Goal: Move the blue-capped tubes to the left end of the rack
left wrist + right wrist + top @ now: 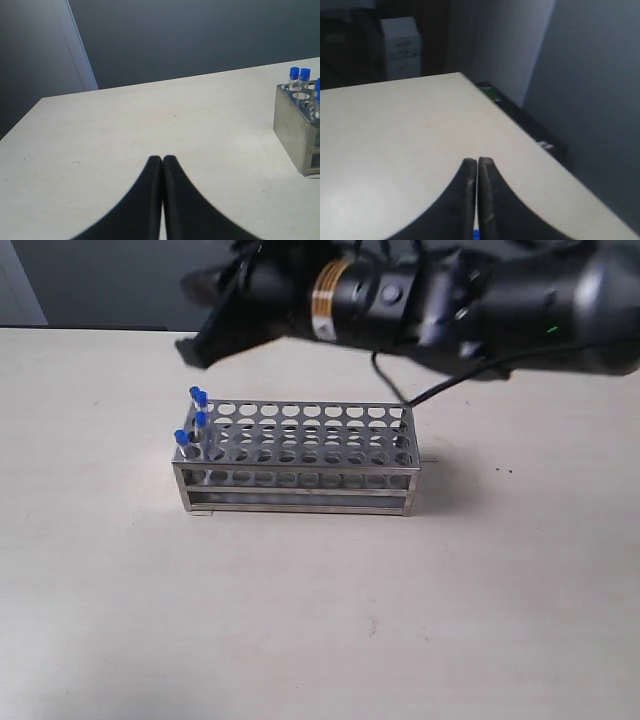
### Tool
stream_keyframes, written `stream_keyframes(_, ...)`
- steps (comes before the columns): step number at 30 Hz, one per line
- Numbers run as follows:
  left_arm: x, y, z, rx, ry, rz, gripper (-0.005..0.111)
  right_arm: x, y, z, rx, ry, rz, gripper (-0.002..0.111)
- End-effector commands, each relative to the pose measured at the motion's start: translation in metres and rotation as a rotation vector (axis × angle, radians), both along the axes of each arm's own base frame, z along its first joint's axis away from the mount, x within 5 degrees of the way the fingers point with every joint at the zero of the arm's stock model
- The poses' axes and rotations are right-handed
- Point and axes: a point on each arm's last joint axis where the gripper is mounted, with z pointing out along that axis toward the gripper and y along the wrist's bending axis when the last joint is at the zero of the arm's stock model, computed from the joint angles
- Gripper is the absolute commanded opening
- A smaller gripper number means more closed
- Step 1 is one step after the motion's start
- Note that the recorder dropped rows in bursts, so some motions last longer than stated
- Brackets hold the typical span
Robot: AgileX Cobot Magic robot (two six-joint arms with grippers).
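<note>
Blue-capped tubes point(200, 418) stand in the rack point(300, 468), left end.

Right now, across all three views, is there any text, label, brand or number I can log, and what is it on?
No text can be read in any view.
white box in the background: reddish print, too blurred to read.
small white-and-red tag past the table edge: too small to read.
rack and blue-capped tubes: no markings visible.

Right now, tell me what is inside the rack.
Four blue-capped tubes stand in holes at the left end of the rack; the other holes look empty. Their lower ends cannot be made out behind the frame.
</note>
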Motion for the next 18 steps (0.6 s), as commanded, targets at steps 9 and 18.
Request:
stream_keyframes(9,0.0,-0.001,0.002,-0.006,-0.011,-0.009,0.0,-0.091,-0.176,0.075,0.145,0.083,-0.417,0.0)
stream_keyframes(18,0.0,-0.001,0.002,-0.006,-0.011,-0.009,0.0,-0.145,-0.226,0.045,0.189,0.152,-0.474,0.0)
